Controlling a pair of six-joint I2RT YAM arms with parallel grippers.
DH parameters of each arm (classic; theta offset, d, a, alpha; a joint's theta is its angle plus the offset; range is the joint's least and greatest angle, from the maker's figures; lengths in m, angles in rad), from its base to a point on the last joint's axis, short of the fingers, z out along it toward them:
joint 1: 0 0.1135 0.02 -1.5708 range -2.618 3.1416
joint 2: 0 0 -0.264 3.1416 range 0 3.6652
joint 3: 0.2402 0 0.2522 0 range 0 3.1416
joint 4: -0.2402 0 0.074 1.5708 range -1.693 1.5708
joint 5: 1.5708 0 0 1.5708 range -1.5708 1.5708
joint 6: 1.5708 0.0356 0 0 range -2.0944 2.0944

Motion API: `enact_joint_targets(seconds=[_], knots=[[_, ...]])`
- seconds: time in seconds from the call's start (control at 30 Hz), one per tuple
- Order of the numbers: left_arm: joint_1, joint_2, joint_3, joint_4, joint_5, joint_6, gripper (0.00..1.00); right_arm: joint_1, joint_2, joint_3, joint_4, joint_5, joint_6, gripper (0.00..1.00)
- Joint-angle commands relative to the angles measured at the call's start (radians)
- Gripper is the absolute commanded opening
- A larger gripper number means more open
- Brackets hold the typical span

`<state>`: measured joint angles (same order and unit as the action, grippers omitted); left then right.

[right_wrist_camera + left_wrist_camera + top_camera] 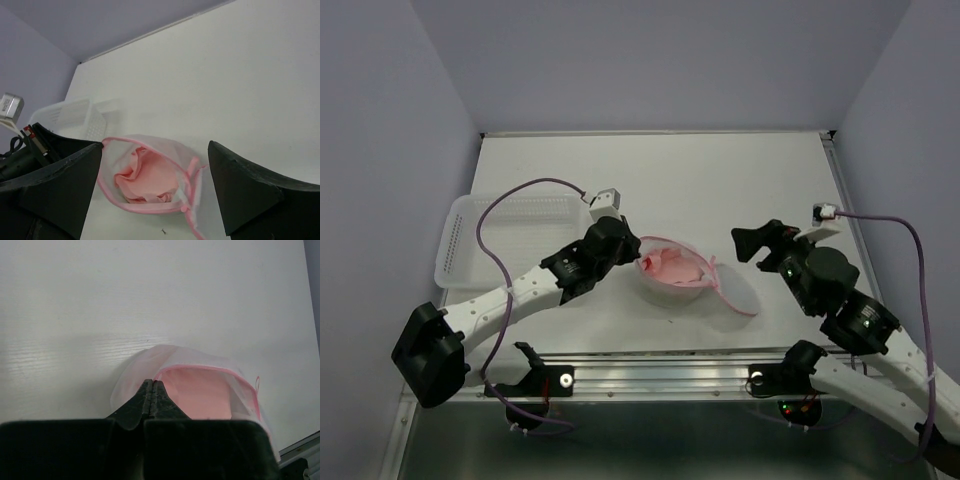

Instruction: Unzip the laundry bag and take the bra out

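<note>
The laundry bag [672, 291] lies open mid-table, its white mesh lid [735, 293] with pink zipper trim folded out to the right. The pink bra [672, 266] sits crumpled inside. My left gripper [638, 256] is shut on the bag's left rim; in the left wrist view its tips [152, 383] pinch the mesh [131, 371] where the pink trim starts, with the bra [202, 396] just beyond. My right gripper [752, 245] is open and empty, right of the bag and apart from it. In the right wrist view the gripper [155, 145] frames the bag [196, 186] and bra [145, 176].
A white plastic basket [470, 240] stands at the left, behind my left arm; it also shows in the right wrist view [75, 116]. A metal rail [650, 375] runs along the near table edge. Purple cables loop above both arms.
</note>
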<state>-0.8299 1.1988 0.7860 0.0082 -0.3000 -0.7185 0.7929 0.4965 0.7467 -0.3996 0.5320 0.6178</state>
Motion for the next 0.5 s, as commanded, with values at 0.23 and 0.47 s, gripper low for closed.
enact_joint_targets(seconds=[0.23, 0.47], knots=[[-0.005, -0.001, 0.094, -0.004, -0.068, 0.139, 0.00, -0.003, 0.532, 0.045, 0.177, -0.288, -0.182, 0.92], [-0.005, 0.016, 0.110, -0.004, -0.059, 0.165, 0.00, -0.033, 0.680, 0.013, 0.295, -0.323, -0.227, 0.85]])
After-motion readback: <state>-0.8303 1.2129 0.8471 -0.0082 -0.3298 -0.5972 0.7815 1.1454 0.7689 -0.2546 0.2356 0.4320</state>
